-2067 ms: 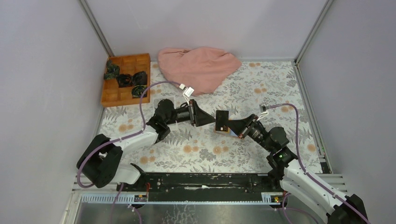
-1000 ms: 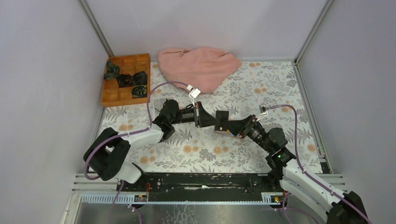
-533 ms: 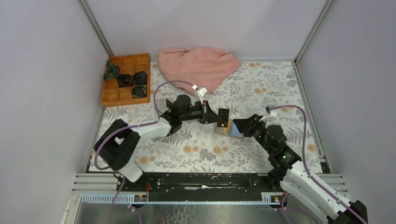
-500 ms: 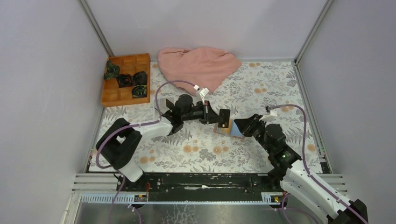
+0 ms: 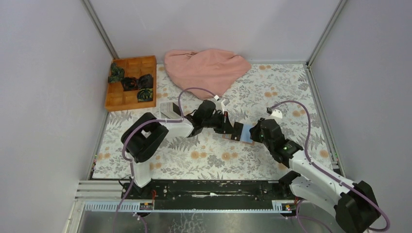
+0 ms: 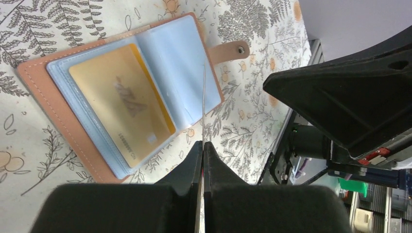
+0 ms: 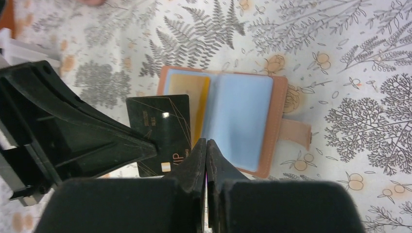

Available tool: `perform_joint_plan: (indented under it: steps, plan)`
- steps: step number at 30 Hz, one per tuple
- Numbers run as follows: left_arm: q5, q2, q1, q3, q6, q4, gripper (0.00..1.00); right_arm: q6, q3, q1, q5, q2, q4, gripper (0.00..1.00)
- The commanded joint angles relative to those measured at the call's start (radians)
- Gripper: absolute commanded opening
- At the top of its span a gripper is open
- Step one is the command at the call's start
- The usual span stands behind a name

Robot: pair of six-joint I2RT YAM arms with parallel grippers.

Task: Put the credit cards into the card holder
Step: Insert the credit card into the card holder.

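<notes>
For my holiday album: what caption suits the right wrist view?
Left gripper holds a black card by the open card holder, gold card inside, right gripper shut.

Soft, even light is coming from overhead, casting only faint shadows on the floral table [image 5: 214, 160]. A small glare spot is shining on the black card [image 7: 158, 131]. The close foreground in both wrist views is blurring, and print on the gold card [image 6: 121, 109] is perhaps smearing.

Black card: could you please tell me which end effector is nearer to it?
Left. The left end effector is shut on the black card, gripping one edge. The right end effector, shut and empty, sits just beside the card over the open card holder.
</notes>
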Motion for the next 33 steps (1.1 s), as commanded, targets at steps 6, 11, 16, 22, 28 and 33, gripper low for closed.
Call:
perform_joint_plan:
  steps: [6, 11, 16, 22, 28, 33]
  plan:
    - [0.046, 0.078, 0.017, 0.094, 0.049, -0.034, 0.00, -0.002, 0.047, 0.006, 0.091, 0.114, -0.006, 0.00]
    - [0.075, 0.110, 0.038, 0.110, 0.033, -0.028, 0.00, 0.008, 0.049, 0.006, 0.102, 0.169, 0.005, 0.00]
    - [0.087, 0.131, 0.051, 0.131, 0.031, -0.051, 0.00, 0.015, 0.063, 0.006, 0.113, 0.220, 0.014, 0.00]
    - [0.109, 0.159, 0.060, 0.167, 0.024, -0.078, 0.00, 0.020, 0.073, 0.006, 0.133, 0.258, 0.029, 0.00]
    - [0.133, 0.180, 0.066, 0.193, 0.013, -0.098, 0.00, 0.025, 0.083, 0.005, 0.146, 0.318, 0.032, 0.00]
    - [0.142, 0.195, 0.066, 0.210, 0.013, -0.134, 0.00, 0.037, 0.079, 0.000, 0.165, 0.344, 0.031, 0.00]
